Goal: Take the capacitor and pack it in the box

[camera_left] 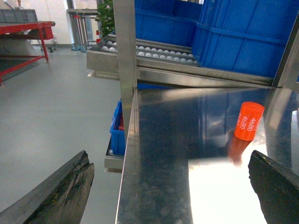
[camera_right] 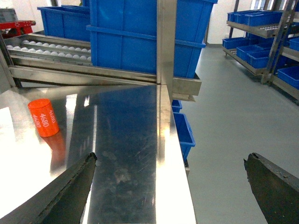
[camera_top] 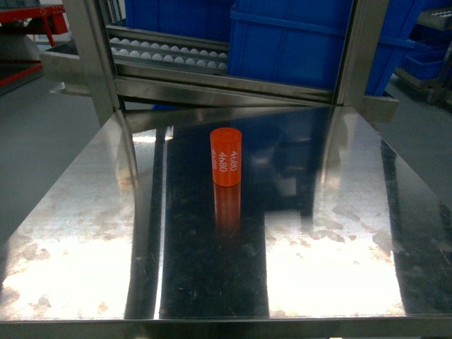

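Capacitor (camera_top: 226, 157): we see one orange cylinder standing upright on our steel bench (camera_top: 85, 233), a little behind the middle of the top, white "4680" printed down its side. Its reflection runs toward us on the polished sheet. Nothing touches it.

From the left wrist view the capacitor (camera_left: 248, 121) sits ahead and to the right, well apart from our left gripper (camera_left: 173, 186), whose dark, worn fingers (camera_left: 60, 191) show at the two lower corners with the jaws spread wide and nothing between them. That gripper hangs over the bench's left edge, with grey floor (camera_left: 51, 107) below on one side.

From the right wrist view the capacitor (camera_right: 43, 117) lies ahead and to the left, again well apart from our right gripper (camera_right: 168, 186). Its jaws are also wide and hold nothing; it hangs over the bench's right edge.

Behind the bench a roller track (camera_top: 169, 53) carries blue bins (camera_top: 296, 42), between steel posts (camera_top: 92, 56). More blue bins sit on racks (camera_right: 261, 32) off to the right. We see no box on the bench in any view.
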